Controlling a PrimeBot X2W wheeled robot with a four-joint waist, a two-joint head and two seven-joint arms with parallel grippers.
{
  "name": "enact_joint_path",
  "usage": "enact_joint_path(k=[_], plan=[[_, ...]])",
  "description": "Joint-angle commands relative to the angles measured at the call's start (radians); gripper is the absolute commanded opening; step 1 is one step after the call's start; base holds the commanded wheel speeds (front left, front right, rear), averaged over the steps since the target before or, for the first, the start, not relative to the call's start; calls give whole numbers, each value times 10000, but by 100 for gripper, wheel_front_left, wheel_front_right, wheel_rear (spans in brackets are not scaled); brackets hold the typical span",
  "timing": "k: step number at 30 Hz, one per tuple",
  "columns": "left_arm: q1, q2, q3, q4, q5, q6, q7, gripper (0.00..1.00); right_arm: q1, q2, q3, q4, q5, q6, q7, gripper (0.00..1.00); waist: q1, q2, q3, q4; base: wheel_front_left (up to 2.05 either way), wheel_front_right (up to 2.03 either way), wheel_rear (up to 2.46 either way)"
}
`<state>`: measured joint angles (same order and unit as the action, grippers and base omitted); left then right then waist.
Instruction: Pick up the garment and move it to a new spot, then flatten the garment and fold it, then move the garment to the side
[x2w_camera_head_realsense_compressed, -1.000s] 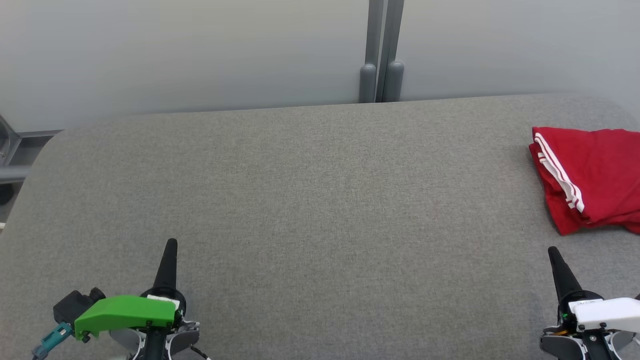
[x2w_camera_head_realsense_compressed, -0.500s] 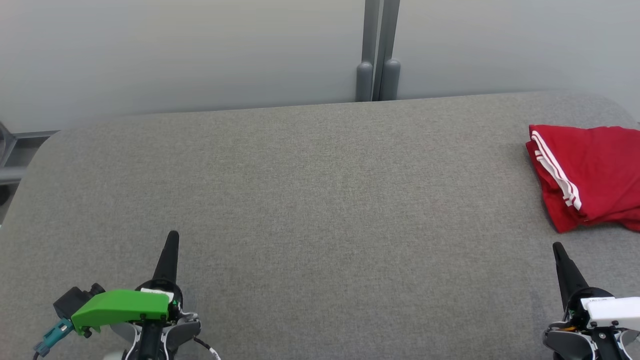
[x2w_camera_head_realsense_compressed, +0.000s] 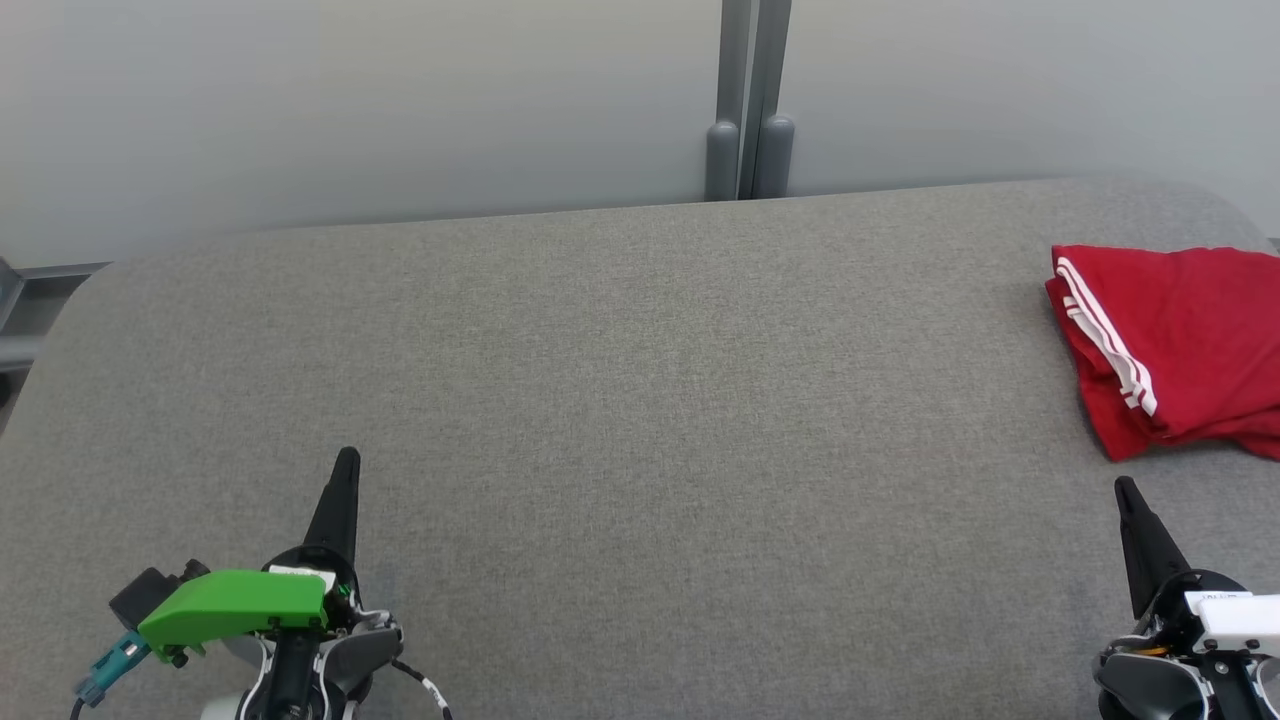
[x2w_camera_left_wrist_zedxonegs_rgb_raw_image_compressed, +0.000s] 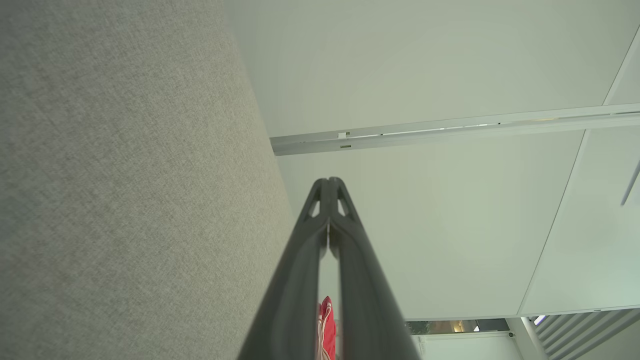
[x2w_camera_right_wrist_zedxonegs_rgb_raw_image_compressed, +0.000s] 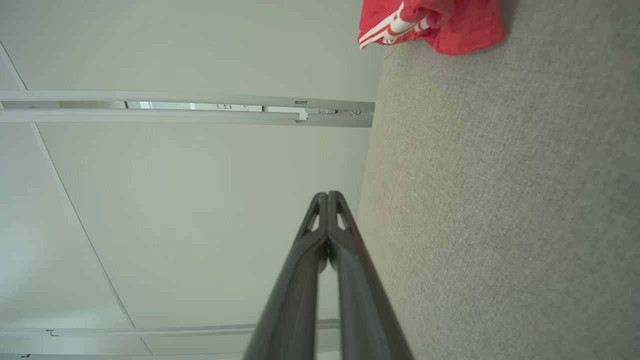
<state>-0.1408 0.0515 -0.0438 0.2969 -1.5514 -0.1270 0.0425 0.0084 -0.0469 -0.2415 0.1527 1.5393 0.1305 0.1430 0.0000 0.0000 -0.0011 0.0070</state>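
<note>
A folded red garment (x2w_camera_head_realsense_compressed: 1180, 345) with white stripes lies at the right edge of the grey cloth-covered table (x2w_camera_head_realsense_compressed: 640, 400); its right part is cut off by the frame. It also shows as the red garment (x2w_camera_right_wrist_zedxonegs_rgb_raw_image_compressed: 430, 22) and as a sliver of the garment (x2w_camera_left_wrist_zedxonegs_rgb_raw_image_compressed: 326, 327) between the left fingers. My left gripper (x2w_camera_head_realsense_compressed: 346, 462) sits at the lower left, shut and holding nothing, far from the garment. Just below the garment's near corner, my right gripper (x2w_camera_head_realsense_compressed: 1124, 487) is shut and empty, apart from the cloth. Shut tips appear as left gripper (x2w_camera_left_wrist_zedxonegs_rgb_raw_image_compressed: 328, 181) and right gripper (x2w_camera_right_wrist_zedxonegs_rgb_raw_image_compressed: 327, 194).
A pale wall with a grey vertical post (x2w_camera_head_realsense_compressed: 745, 100) stands behind the table's far edge. A grey metal frame (x2w_camera_head_realsense_compressed: 30, 300) shows past the table's rounded left corner.
The head camera has shifted, so the whole scene slid slightly left and up. Both grippers stay shut in much the same posture; the garment lies unmoved on the table.
</note>
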Motion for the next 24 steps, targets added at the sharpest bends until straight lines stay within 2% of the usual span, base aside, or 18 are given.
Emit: enact_joint_path(k=[1, 12, 24], plan=[[-191, 1, 33, -53, -159, -52, 40, 0, -121, -51, -40, -89, 212, 4, 61, 0, 0, 0, 4, -8, 0, 0, 0], [-260, -16, 40, -94, -862, -64, 187, 0, -114, -55, -145, -151, 912, 4, 226, 0, 0, 0, 29, -73, 0, 0, 0], [-253, -11, 38, -92, -830, -64, 181, 0, -109, -55, -138, -145, 864, 4, 209, 0, 0, 0, 29, -73, 0, 0, 0]])
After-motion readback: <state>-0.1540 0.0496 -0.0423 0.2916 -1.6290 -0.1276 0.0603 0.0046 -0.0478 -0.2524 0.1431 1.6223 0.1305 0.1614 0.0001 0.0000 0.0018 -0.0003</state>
